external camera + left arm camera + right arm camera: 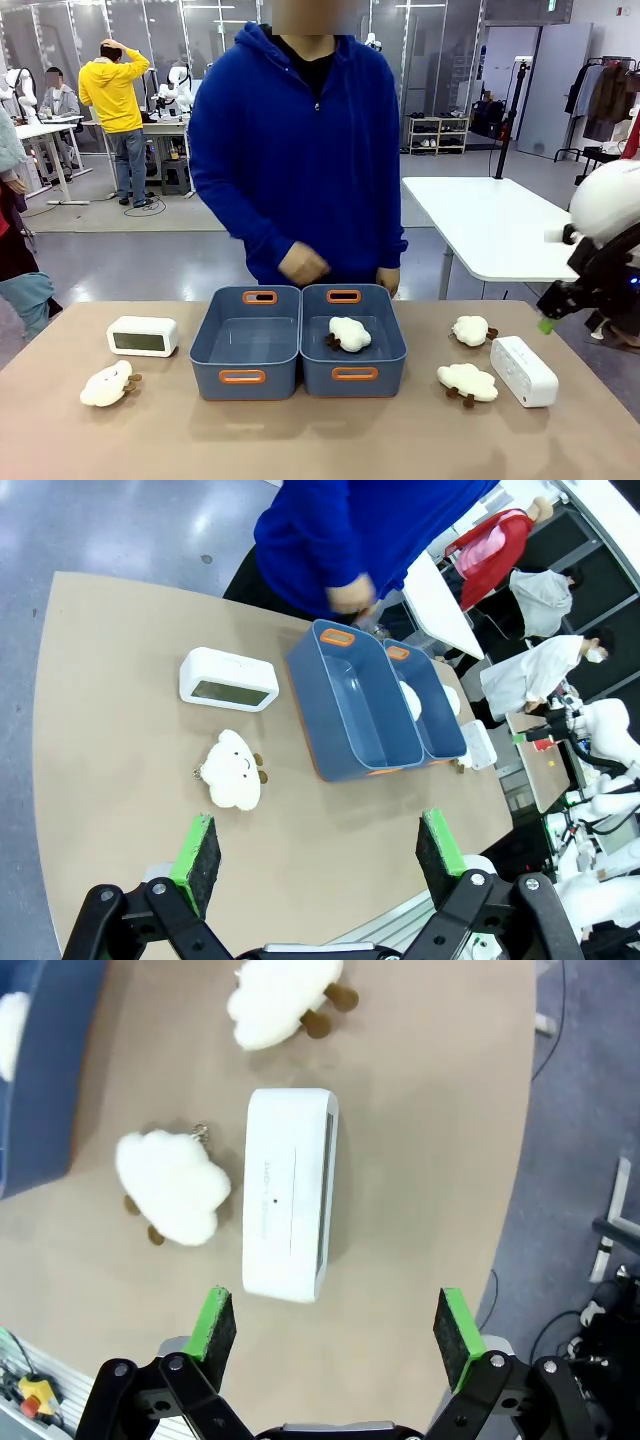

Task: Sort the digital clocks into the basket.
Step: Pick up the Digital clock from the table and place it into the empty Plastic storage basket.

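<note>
Your right gripper [335, 1328] hangs over the right end of the table [320, 440], jaws wide and empty. The right-hand clock [290, 1195] lies flat just ahead of it. Its long axis runs away from you, crosswise to the closing line. The left gripper [318, 855] is also wide and sits well apart from the other clock [229, 679].

Left basket [208, 335] and right basket [392, 335] sat side by side mid-counter [320, 440], a sheep [349, 334] in the right one. Left clock [142, 336] lay left of them, another sheep [108, 385] nearer. Right clock [523, 371] lay far right, a far sheep [471, 330] and a near sheep [466, 381] between.
</note>
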